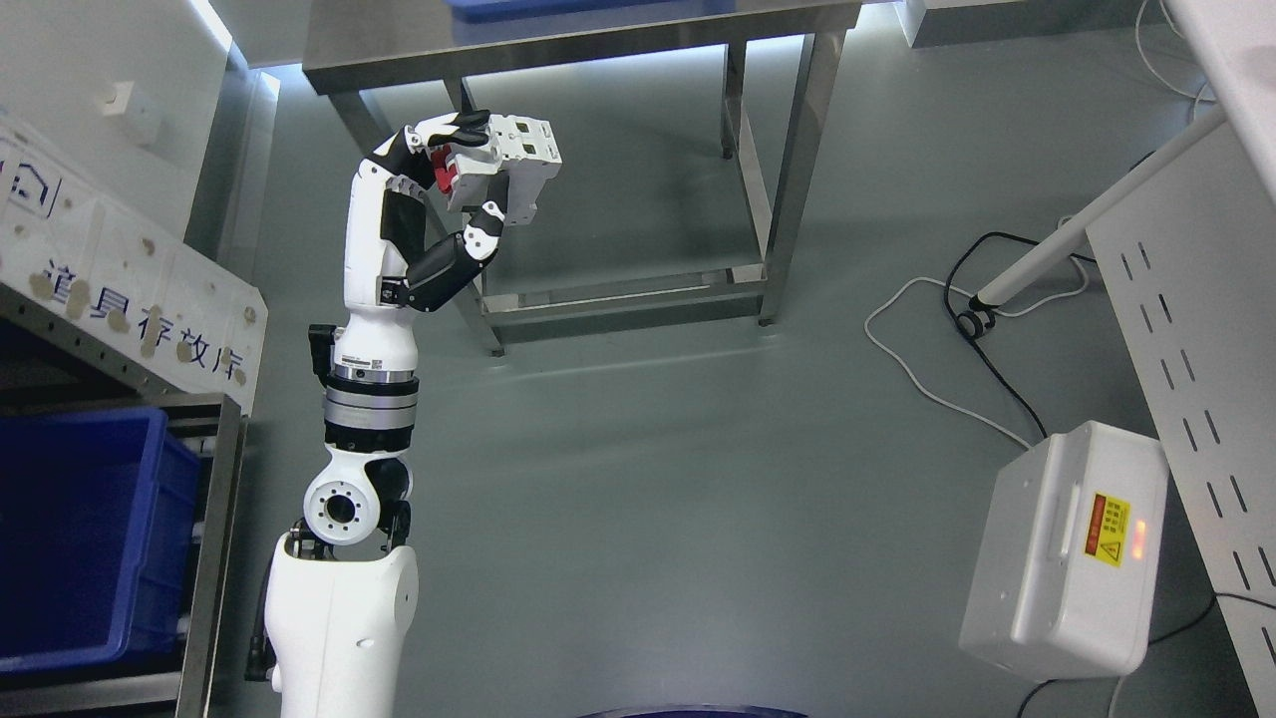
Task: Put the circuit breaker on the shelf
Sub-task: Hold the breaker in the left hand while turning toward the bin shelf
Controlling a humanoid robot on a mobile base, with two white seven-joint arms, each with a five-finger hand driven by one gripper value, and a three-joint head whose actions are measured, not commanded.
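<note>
The left robot hand grips the circuit breaker up in the air in front of the steel bench, so it should keep that grip firm and level while swinging over to the shelf at the left

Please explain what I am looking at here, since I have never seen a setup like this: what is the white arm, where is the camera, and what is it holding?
The single picture comes from a camera on the robot's head, looking down at a grey floor. The jointed white arm rising from the lower left is the robot's left arm; its left hand has black-and-white fingers closed around a white boxy circuit breaker with a red part. Behind it stands a bare steel table. A blue plastic bin sits in the shelf rack at left, and a white box with a yellow warning label rests on the floor.
</note>
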